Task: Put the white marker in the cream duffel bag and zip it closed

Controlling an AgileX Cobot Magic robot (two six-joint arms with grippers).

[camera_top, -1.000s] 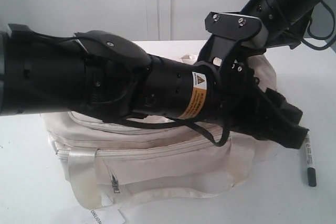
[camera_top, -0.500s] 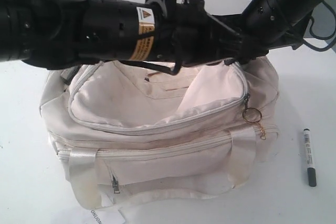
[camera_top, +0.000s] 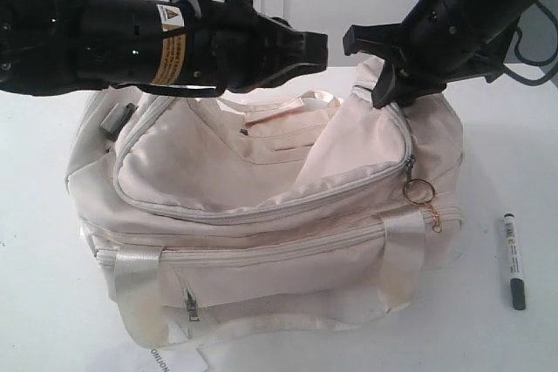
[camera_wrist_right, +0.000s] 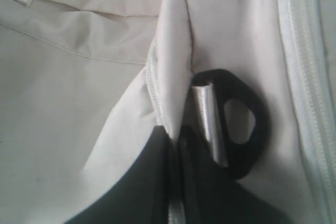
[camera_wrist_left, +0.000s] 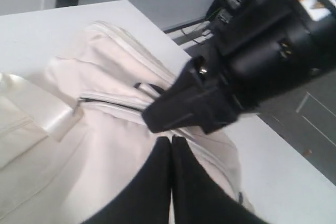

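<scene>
— Item one, the white marker (camera_top: 514, 260): location?
— On the table (camera_top: 488, 337), lying apart from the cream duffel bag (camera_top: 261, 241), off its right end, dark cap toward the near edge. Same spot as a second ago; untouched, not yet bagged
— Item two, the bag?
— Main zip undone, flap sagging, mouth gaping upward. The gold ring zip pull (camera_top: 418, 191) hangs at the right end of the track
— Item three, the right gripper (camera_top: 384, 84)?
— At the bag's right top edge, jaws clamped on a fold of fabric just beside a black strap ring (camera_wrist_right: 244, 124). Unmoved over the last second, holding the rim up
— Item four, the left gripper (camera_top: 312, 46)?
— Jaws together, nothing between them. Here is the change: a second ago its arm lay low across the bag and hid the opening; now it is raised and drawn back leftward, above the rear rim
— Meaning for the task?
— The opening looks prepared and clear. Likely remaining: fetch the marker, drop it in, run the zip shut
</scene>
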